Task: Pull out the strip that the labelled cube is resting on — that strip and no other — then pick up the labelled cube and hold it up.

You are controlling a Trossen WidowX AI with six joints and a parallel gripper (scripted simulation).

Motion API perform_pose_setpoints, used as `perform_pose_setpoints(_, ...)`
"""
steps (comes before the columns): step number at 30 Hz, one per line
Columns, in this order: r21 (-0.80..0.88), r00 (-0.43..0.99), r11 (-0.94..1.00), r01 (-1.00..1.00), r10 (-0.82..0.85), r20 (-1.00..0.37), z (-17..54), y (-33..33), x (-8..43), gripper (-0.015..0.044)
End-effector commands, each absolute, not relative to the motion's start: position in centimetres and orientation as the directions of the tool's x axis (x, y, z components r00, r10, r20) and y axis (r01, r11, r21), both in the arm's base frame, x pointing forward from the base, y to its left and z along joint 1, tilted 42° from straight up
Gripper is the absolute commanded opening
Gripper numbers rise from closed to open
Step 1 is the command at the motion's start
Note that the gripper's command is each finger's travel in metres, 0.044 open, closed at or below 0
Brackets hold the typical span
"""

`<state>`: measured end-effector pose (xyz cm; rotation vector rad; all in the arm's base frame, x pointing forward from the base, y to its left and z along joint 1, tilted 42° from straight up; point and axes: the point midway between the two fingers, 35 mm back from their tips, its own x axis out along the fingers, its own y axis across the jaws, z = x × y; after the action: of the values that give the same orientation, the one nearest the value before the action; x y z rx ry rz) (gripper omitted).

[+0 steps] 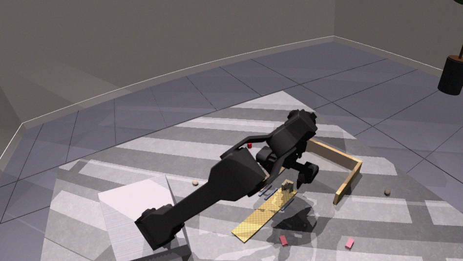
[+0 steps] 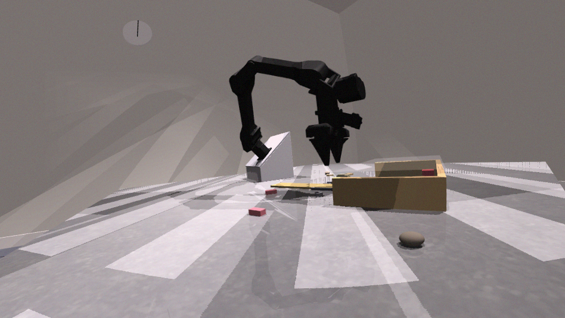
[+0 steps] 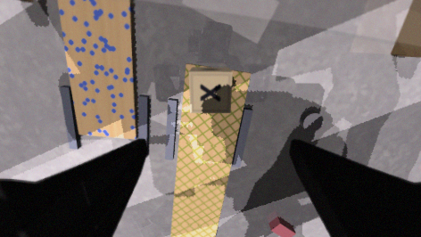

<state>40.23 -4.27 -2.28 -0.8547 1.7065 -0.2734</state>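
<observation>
Top: X-marked cube (image 1: 287, 186) (image 3: 210, 91) on far end of yellow cross-hatched strip (image 1: 263, 215) (image 3: 202, 174), worktop edges partly cropped. Exterior: gripper (image 2: 332, 163) (image 3: 218, 146) raised, worktop's far edge behind. Wrist: fingers apart, nothing between; cube atop strip.

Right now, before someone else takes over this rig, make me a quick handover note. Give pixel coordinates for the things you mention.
Gripper (image 1: 293, 176) (image 2: 332, 163) (image 3: 218, 146): open, nothing held, above the crosshatched strip.
Labelled cube (image 1: 286, 186) (image 3: 210, 91): X up, on the far end of the crosshatched strip (image 1: 259, 217) (image 2: 292, 185) (image 3: 201, 178), which lies between two rails (image 3: 172, 129) (image 3: 243, 135).
Blue-dotted strip (image 3: 100, 67): alongside; leave it.
Done: cube not lifted; whether the strip counts as pulled, I can't tell.
Left: confirm the strip, then grasp and raise the cube.
</observation>
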Motion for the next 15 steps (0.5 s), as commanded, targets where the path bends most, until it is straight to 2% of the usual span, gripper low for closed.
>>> perform_pose_setpoints(1,-0.580,-0.088,0.712,-0.396,-0.658,-0.748,-2.9,-3.7,41.5,0.0440)
perform_pose_setpoints(5,-0.580,-0.087,0.712,-0.395,-0.658,-0.748,-3.3,-3.3,42.3,0.0440)
perform_pose_setpoints(12,-0.580,-0.087,0.712,-0.395,-0.658,-0.748,-4.0,-3.9,42.3,0.0256)
perform_pose_setpoints(15,-0.580,-0.087,0.712,-0.395,-0.658,-0.748,-4.4,-4.2,42.3,0.0250)
